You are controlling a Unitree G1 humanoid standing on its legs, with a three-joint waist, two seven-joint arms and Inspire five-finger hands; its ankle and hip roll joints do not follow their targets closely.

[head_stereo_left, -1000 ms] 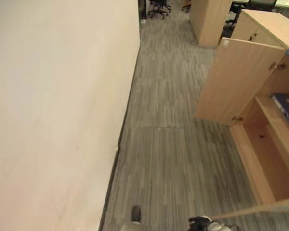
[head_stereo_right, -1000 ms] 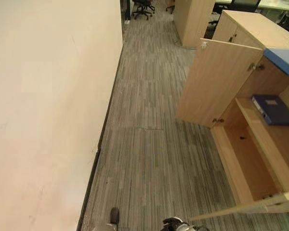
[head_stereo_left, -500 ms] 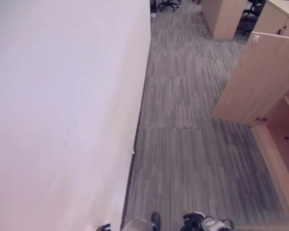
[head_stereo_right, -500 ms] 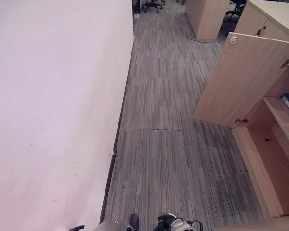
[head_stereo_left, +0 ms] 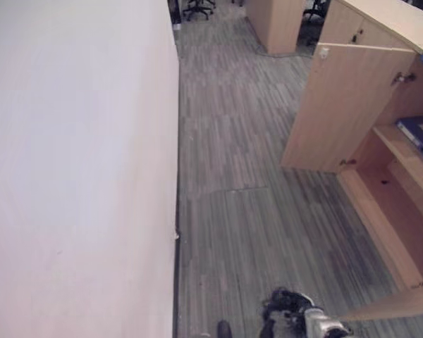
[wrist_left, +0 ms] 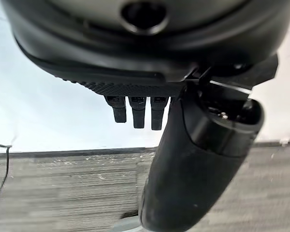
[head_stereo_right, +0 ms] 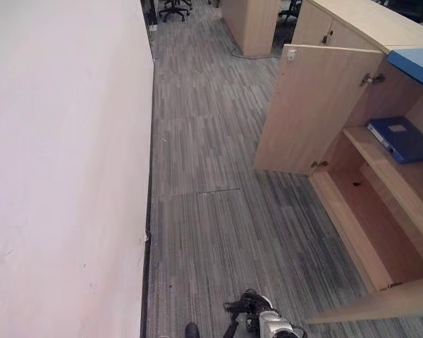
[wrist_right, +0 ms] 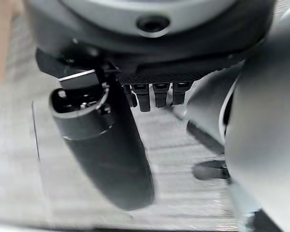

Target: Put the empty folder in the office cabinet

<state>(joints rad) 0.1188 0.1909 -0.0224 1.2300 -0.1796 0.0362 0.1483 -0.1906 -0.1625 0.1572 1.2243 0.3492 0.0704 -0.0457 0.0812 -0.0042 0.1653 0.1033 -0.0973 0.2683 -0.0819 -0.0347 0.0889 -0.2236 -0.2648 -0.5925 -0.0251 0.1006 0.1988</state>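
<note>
The dark blue folder (head_stereo_right: 402,139) lies flat on the upper shelf inside the light wooden office cabinet (head_stereo_right: 370,236), at the right of the head views. It rests near the shelf's front edge, with its spine towards the open side. The compartment below it holds nothing that can be made out. A lighter blue flat thing (head_stereo_right: 416,67) sits on the cabinet's top, above the shelf; what it is cannot be told.

The cabinet's far door (head_stereo_right: 317,105) stands swung out over the grey striped carpet floor (head_stereo_right: 211,232), hinged at the cabinet's far side. The edge of a second door (head_stereo_right: 370,306) shows nearer the robot, also swung out. Beyond the open cabinet stands a closed unit of the same wood (head_stereo_right: 338,24), and farther off another wooden block (head_stereo_right: 250,24), with black office chairs (head_stereo_right: 173,7) at the far end of the aisle. A pale plain wall (head_stereo_right: 56,176) runs along the left side.

The left hand (wrist_left: 135,67) hangs over the carpet by the foot of the wall, its fingers (wrist_left: 138,110) straight and side by side, the thumb (wrist_left: 193,164) apart from them, holding nothing. The right hand (wrist_right: 154,60) is the same: fingers (wrist_right: 159,94) straight in a row, thumb (wrist_right: 106,145) clear of them, empty, with carpet beneath it.
</note>
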